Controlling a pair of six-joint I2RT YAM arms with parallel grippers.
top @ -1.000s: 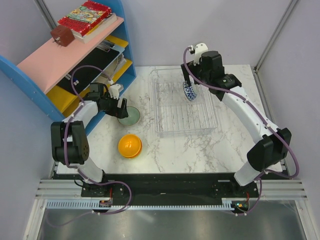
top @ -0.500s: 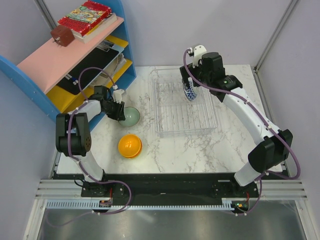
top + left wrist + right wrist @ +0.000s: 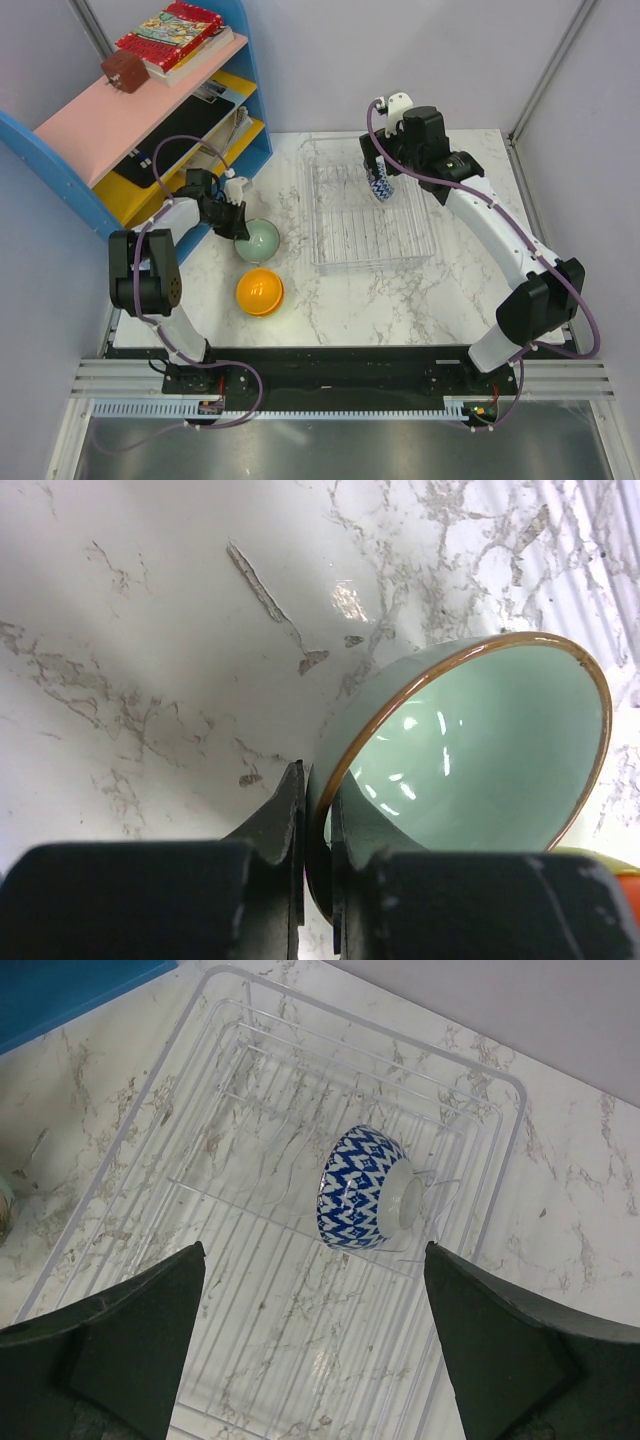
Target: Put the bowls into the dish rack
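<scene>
My left gripper is shut on the near rim of the pale green bowl, one finger inside and one outside; the bowl sits on the marble left of the dish rack. An orange-yellow bowl rests upright just in front of it. The blue-and-white patterned bowl stands on its side among the prongs of the clear rack, also seen from above as the patterned bowl. My right gripper hangs open above the rack, just short of that bowl, touching nothing.
A blue-and-pink shelf unit with books stands at the back left, close to my left arm. The table's left edge runs near the left arm's base. Grey walls enclose the back and right.
My left gripper has closed on the pale green bowl's rim and tipped it slightly. My right gripper has moved a little closer to the patterned bowl, which stays in the rack.
</scene>
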